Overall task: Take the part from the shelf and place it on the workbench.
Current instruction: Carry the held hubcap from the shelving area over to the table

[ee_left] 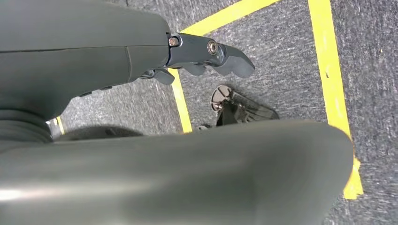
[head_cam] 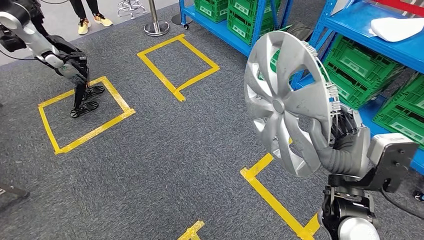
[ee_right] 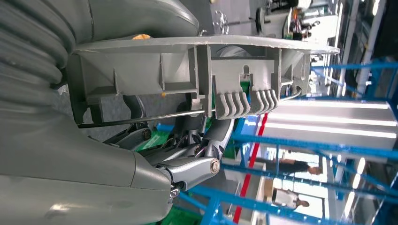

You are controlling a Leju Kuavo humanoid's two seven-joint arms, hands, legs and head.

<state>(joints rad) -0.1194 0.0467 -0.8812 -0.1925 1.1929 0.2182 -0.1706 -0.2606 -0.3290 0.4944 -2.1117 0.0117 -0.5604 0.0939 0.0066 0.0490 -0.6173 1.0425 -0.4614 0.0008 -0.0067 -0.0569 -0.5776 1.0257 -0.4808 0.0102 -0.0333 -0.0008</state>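
Observation:
The part is a silver wheel cover point(head_cam: 285, 100), held upright and high above the grey carpet at the right of the head view. My right hand point(head_cam: 345, 135) grips it at its rim from behind, thumb on the front face. In the right wrist view the cover's ribbed back and clips point(ee_right: 211, 70) lie across my right hand's fingers point(ee_right: 197, 159). My left hand point(head_cam: 74, 67) is out of the head view, its fingers apart and holding nothing.
Blue shelving point(head_cam: 370, 22) with green crates point(head_cam: 355, 75) stands close on the right; a white part point(head_cam: 397, 27) lies on its shelf. Yellow tape squares point(head_cam: 175, 65) mark the carpet. A dark object point(head_cam: 86, 102) sits in the left square. A person's feet point(head_cam: 92, 21) and a post base point(head_cam: 156, 27) are at the back.

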